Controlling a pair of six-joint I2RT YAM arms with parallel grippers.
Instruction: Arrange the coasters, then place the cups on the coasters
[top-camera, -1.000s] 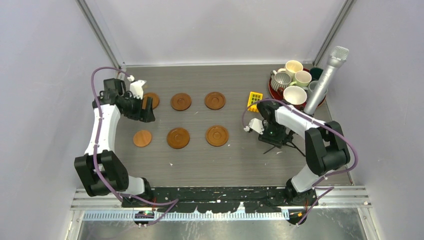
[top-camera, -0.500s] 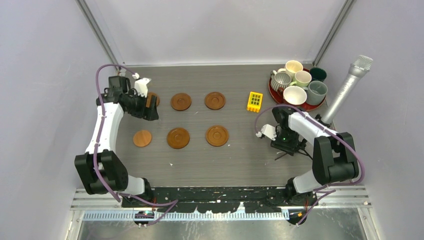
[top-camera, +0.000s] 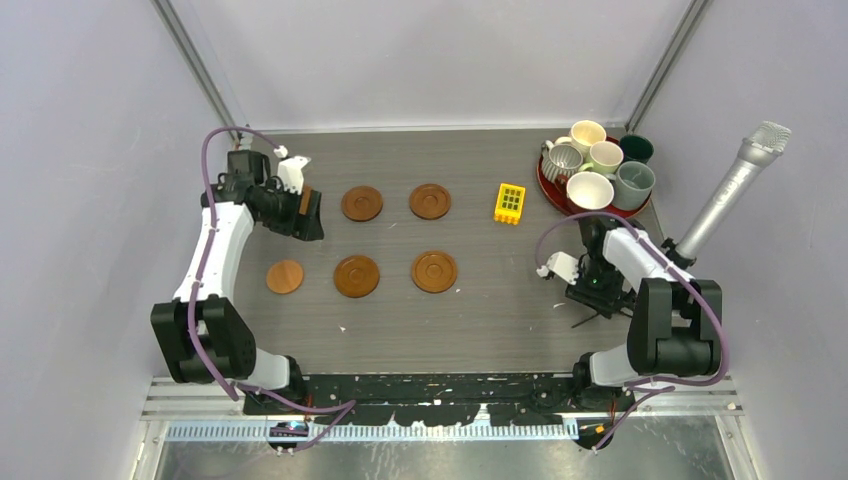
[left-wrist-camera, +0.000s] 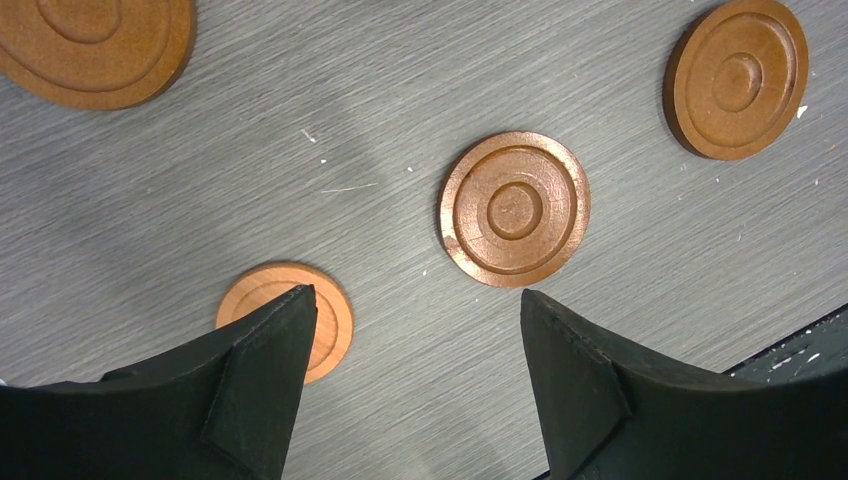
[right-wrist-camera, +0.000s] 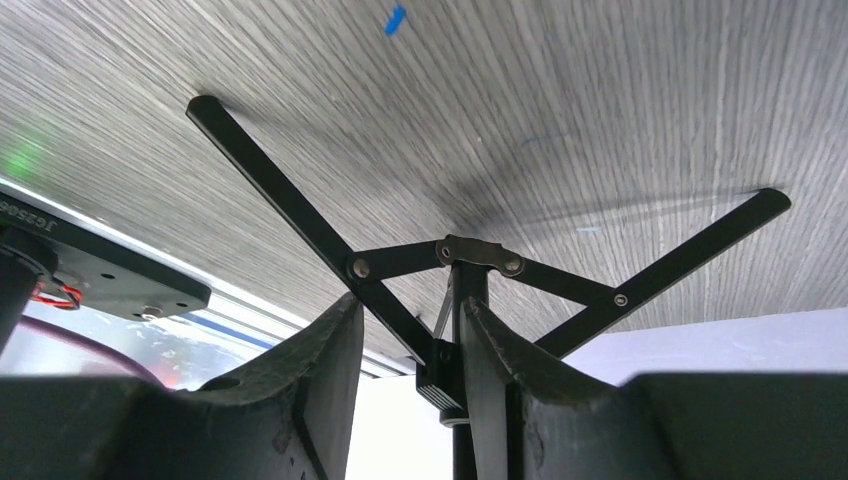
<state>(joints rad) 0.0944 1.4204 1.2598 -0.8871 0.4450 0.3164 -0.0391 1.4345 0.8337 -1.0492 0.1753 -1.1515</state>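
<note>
Left gripper (left-wrist-camera: 415, 330), jaws apart, hovers over the coasters (left-wrist-camera: 515, 210), set in two rows well left of the red tray (top-camera: 543, 185) holding the cups (top-camera: 590, 190). Right gripper (right-wrist-camera: 410, 315) clamps the tilted microphone stand (right-wrist-camera: 480, 255) just before the tray, likely clearing access.

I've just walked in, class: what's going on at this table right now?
The left tool hovers open and empty over the far-left end of two rows of coasters; six of them show in the overhead view. The right tool is clamped on the stem of a tilted microphone stand. All six cups sit on the red tray at the far right, so no cup is on a coaster yet.
</note>
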